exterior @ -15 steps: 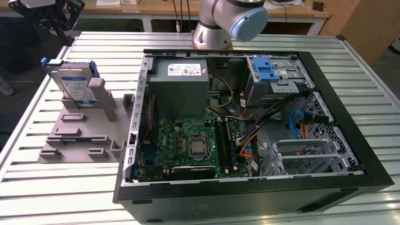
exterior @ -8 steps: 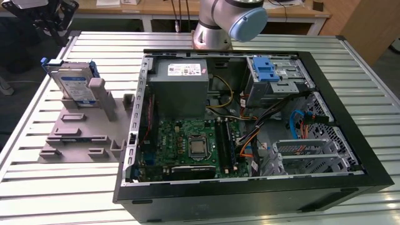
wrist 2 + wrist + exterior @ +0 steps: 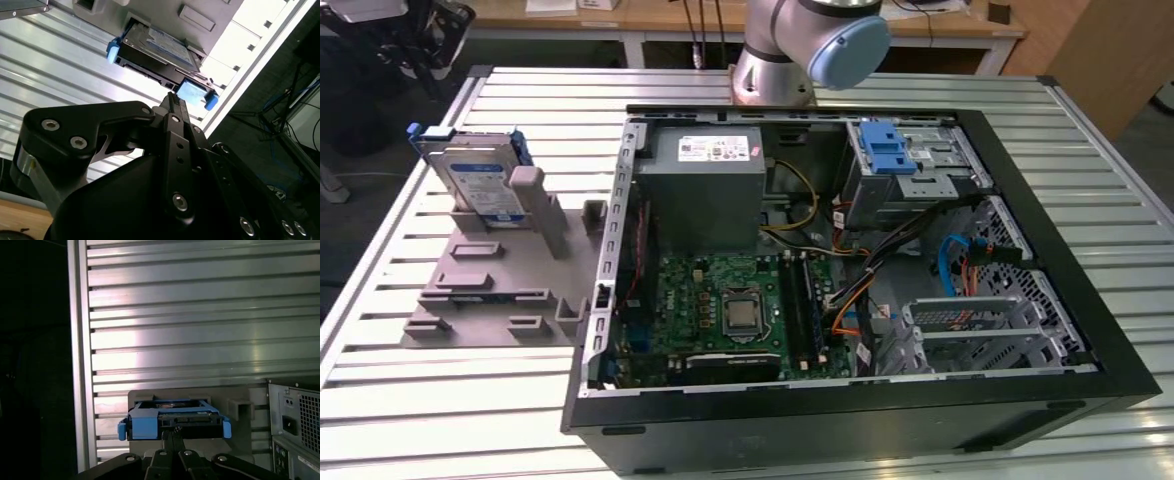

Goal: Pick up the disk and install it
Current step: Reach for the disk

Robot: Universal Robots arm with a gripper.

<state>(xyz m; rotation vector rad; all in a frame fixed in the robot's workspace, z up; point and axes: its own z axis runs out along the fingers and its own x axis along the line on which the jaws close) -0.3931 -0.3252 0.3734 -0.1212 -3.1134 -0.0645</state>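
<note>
Gripper [image 3: 172,98] fingers together, holding nothing, facing disk [image 3: 480,180] upright in grey stand [image 3: 494,288]. Ribbed metal table [image 3: 440,400]; open computer case [image 3: 854,415] beside stand. Wooden desks [image 3: 947,22] behind.

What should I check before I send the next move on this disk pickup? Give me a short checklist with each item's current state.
1. The disk stands upright in the grey holder: ok.
2. The gripper points at the disk's blue-framed edge in both wrist views: ok.
3. Jaws far enough apart to take the disk: not ok, they look shut.
4. Clearance between the gripper and the disk: cannot tell.
5. The computer case lies with its open side up and the drive cage is exposed: ok.
</note>
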